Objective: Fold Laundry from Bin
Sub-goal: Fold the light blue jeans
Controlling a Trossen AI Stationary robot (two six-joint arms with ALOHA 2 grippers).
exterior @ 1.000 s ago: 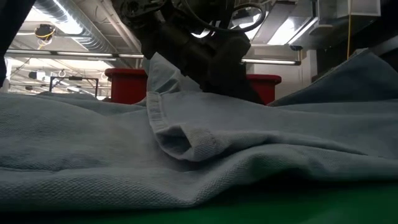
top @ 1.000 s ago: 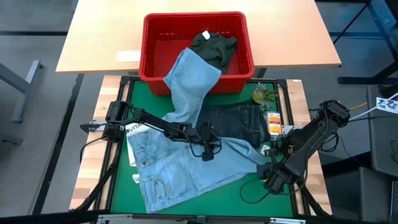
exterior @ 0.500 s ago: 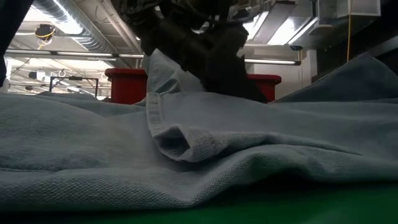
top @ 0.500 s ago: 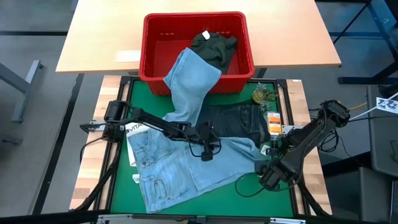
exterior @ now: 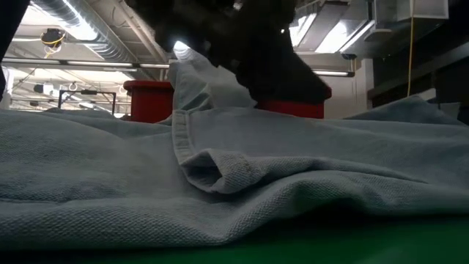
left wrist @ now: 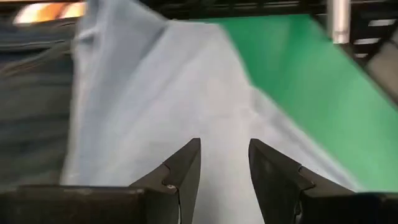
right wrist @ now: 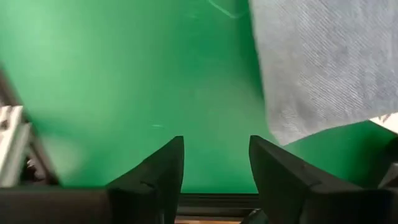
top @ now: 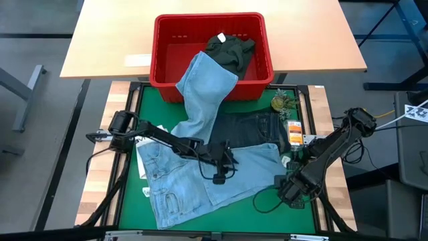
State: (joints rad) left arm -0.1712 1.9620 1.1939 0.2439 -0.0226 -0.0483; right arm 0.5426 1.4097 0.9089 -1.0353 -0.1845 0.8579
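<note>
From above, my left end effector (top: 219,175) sits on the light blue jeans (top: 194,184), which lie spread on the green mat (top: 267,204) in front of the red bin (top: 167,73). My left wrist view adds that its fingers (left wrist: 186,168) stand apart with only denim beneath, gripping nothing. One jeans leg (top: 204,94) climbs over the bin's front rim into the bin. Inside the bin, against its back wall, lies a dark olive-green piece (top: 231,48). Dark navy jeans (top: 257,128) lie just in front of the bin, partly under the blue pair. The low view shows folds of denim (exterior: 220,169) with the bin (exterior: 146,99) behind and my dark arm in front of it. Right of the jeans, my right end effector (top: 289,193) hangs open over bare mat (right wrist: 124,93), the jeans' hem (right wrist: 323,68) beside it.
</note>
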